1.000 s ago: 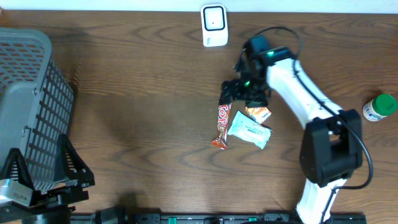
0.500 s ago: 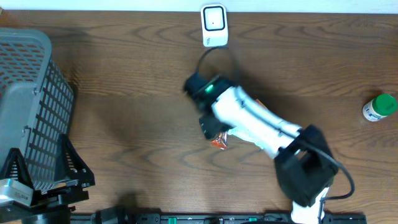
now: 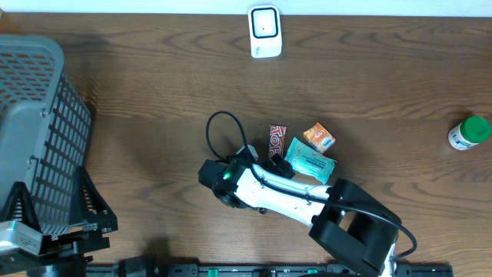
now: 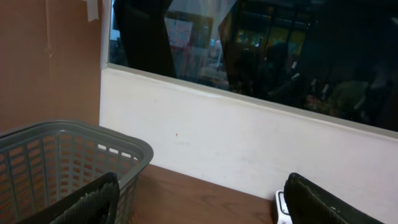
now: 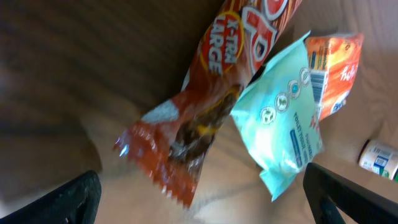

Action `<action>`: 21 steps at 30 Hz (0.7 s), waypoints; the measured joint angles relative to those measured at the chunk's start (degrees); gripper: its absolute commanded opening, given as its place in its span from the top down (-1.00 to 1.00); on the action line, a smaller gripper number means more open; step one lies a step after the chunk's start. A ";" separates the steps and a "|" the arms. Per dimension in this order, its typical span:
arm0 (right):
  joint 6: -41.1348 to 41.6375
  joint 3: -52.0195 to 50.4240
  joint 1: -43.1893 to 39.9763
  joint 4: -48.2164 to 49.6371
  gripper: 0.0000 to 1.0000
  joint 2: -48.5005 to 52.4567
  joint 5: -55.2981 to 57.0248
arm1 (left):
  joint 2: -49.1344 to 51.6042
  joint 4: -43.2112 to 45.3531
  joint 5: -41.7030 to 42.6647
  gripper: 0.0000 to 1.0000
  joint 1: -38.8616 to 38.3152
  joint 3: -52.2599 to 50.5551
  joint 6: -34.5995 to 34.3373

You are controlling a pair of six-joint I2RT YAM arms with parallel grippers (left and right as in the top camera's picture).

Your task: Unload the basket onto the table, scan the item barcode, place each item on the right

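Observation:
Three packets lie together at mid-table: a red candy bar (image 3: 277, 141) (image 5: 211, 93), a teal packet (image 3: 310, 160) (image 5: 283, 118) and a small orange packet (image 3: 319, 137) (image 5: 336, 65). The white scanner (image 3: 264, 31) (image 4: 281, 208) stands at the table's far edge. My right gripper (image 3: 273, 166) (image 5: 205, 199) hangs open just over the near end of the candy bar, with nothing between its fingers. My left gripper (image 4: 199, 205) is open and empty at the near left, facing the basket and the scanner.
A grey mesh basket (image 3: 38, 123) (image 4: 62, 152) fills the left side. A green-capped white bottle (image 3: 469, 132) (image 5: 380, 158) stands at the far right. The right arm (image 3: 307, 204) stretches from the near right edge across the front of the packets.
My right arm has swung from behind the packets round to their near-left side, and the gripper now points at them from the front. The left arm has not moved.

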 measured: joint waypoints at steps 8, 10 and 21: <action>-9.01 -3.63 -1.36 11.19 -0.22 -0.52 4.46 | 0.00 0.00 -0.02 -0.70 0.00 0.00 0.00; -10.34 -4.31 -2.38 11.98 0.14 -0.48 4.48 | 0.00 0.02 -0.02 -0.70 0.00 0.00 0.00; -12.15 -4.52 -6.58 10.25 0.98 -0.39 4.17 | 0.00 0.00 -0.02 -0.70 0.00 0.00 0.00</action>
